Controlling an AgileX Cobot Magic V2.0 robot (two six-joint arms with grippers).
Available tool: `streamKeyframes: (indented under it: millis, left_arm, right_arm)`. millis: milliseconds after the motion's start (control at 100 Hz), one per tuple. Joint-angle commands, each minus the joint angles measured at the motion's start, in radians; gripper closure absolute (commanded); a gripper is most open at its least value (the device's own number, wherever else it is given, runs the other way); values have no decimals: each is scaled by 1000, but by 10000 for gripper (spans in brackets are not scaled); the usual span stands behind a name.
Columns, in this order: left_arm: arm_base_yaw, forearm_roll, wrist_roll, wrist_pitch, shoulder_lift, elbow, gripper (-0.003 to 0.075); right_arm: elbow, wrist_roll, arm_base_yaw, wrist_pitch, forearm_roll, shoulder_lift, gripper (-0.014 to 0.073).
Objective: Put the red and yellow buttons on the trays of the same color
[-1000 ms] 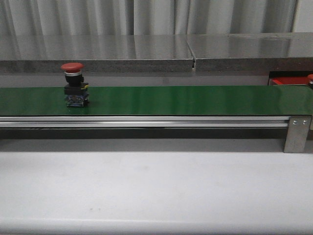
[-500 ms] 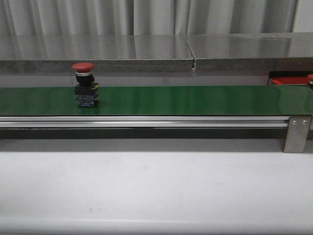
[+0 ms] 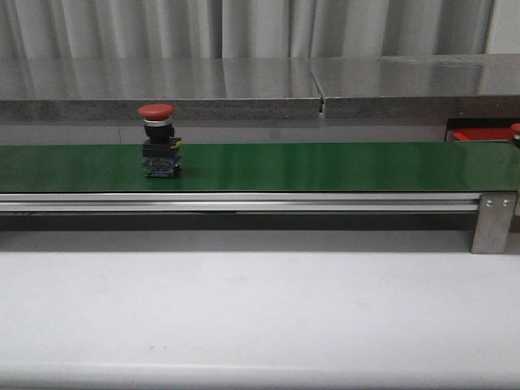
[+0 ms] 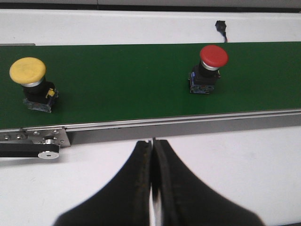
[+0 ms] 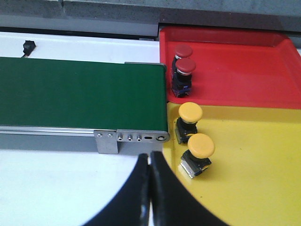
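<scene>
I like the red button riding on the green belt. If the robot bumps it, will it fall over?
Probably, yes. The red button is tall, with a wide cap above a small dark base, so it looks top-heavy and could tip from a sideways nudge. One yellow button in the yellow tray already leans. It looks like hard plastic, so it likely stays stiff when squeezed.

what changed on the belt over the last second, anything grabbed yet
The red button on the green belt rode rightward along it, still upright, toward the red tray at the far right end. Nothing was taken hold of or let go; no gripper shows in the front view. The belt frame, the tray and the table look the same.
</scene>
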Motion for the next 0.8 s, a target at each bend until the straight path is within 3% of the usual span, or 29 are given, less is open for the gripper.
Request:
streamKeyframes:
  millis: [0,360,790]
  left_arm:
    - [-8,-22,-6,-49,-73,3,741]
    - [-8,-22,-6,-34,-323,129,741]
    - [-8,-22,-6,-22,-342,133,741]
  right_arm:
    - [-26,-9,0,-69,-11,0,711]
    - [-26,-9,0,-74,-11,0,711]
    - [-81,-9,2,-24,-11,56,711]
